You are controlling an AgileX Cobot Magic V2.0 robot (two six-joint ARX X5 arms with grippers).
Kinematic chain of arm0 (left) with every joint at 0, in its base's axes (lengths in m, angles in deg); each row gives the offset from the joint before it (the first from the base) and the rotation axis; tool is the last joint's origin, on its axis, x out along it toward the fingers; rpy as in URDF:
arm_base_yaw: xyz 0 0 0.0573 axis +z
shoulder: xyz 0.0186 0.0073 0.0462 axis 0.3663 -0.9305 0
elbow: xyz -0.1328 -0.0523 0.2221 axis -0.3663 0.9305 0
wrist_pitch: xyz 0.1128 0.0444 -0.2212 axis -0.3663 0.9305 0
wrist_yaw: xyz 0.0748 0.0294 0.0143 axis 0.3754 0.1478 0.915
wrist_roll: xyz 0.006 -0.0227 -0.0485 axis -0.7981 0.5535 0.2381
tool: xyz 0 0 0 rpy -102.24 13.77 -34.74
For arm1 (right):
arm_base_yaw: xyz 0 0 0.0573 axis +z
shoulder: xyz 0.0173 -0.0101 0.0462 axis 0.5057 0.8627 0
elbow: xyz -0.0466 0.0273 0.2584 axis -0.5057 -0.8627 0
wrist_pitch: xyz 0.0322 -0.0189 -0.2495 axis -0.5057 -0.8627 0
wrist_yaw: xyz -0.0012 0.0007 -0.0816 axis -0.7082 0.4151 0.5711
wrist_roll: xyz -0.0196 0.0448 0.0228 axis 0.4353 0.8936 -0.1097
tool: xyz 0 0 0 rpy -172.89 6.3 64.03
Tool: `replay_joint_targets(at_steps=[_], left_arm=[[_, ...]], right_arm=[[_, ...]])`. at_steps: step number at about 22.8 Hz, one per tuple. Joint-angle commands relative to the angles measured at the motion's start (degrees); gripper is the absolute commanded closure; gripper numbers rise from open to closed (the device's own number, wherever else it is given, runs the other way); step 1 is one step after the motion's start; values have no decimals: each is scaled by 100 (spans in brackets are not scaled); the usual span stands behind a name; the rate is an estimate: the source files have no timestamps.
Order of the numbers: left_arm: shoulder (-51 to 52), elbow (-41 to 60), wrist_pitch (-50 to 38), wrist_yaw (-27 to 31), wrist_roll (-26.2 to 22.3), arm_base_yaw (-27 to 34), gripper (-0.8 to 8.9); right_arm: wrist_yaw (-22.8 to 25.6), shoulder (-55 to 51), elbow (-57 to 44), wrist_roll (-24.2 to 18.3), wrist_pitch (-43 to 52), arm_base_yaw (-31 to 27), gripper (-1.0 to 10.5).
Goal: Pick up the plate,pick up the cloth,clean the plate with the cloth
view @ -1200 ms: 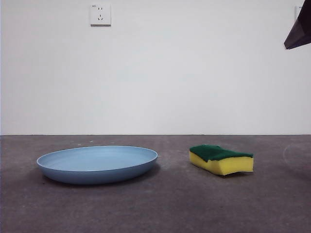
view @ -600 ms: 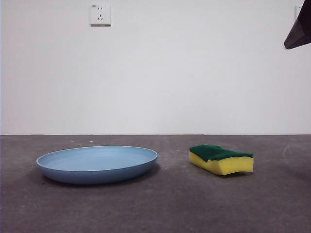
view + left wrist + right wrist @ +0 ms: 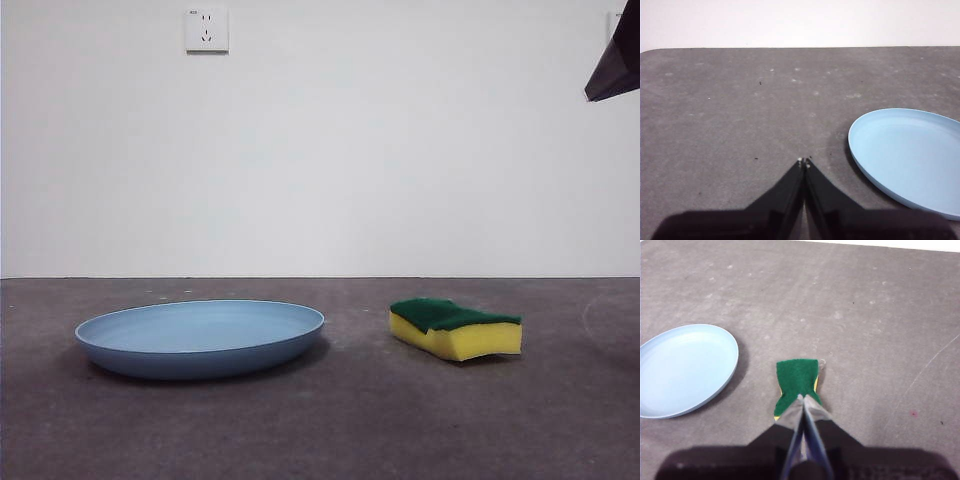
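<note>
The plate (image 3: 200, 338) sits flat on the table (image 3: 350, 430) in the lower left of the front view, rim up, with nothing in it. The sponge (image 3: 455, 328) lies to its right, lower centre-right of the frame, apart from the plate, green layer on top and yellow foam beneath. Neither is touched by a gripper.

In the left wrist view the left gripper (image 3: 804, 162) has its jaws pressed together, tips meeting over bare table. The plate (image 3: 907, 157) fills the lower right of that frame, beside the gripper and not under it.

In the right wrist view the right gripper (image 3: 802, 399) also has its jaws pressed together, holding nothing. Its tips overlap the near edge of the sponge (image 3: 797, 381) at the frame's centre; whether it touches cannot be told from this view, though the front view shows no gripper near the sponge. The plate (image 3: 682, 369) lies at the left edge of the frame, apart from the sponge.

In the front view only a black tip (image 3: 615, 60) of one arm shows, in the top right corner. A wall socket (image 3: 206, 29) is in the upper left.
</note>
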Motion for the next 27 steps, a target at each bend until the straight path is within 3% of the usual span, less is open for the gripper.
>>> replay_joint_targets(at_steps=[1,5,9,13,18,27], left_arm=[[0,79,-17,9,20,20,816],[0,79,-17,9,20,20,816],[0,79,-20,9,20,20,816],[0,79,-20,11,22,20,816],[0,79,-20,11,20,20,816],[0,79,-20,9,20,20,816]], right_arm=[[15,-9,-35,37,-17,2,945],[192,-339,-42,-570,-168,-166,946],[-350,-1307,-393,-767,87,-1322,946],[-332,-2385,-1556,-852,1213,-2192,945],[-647,-3064,-2441,-848,1753,-2251,946],[-929,-3578,-3191,-728,1727,-2249,945]])
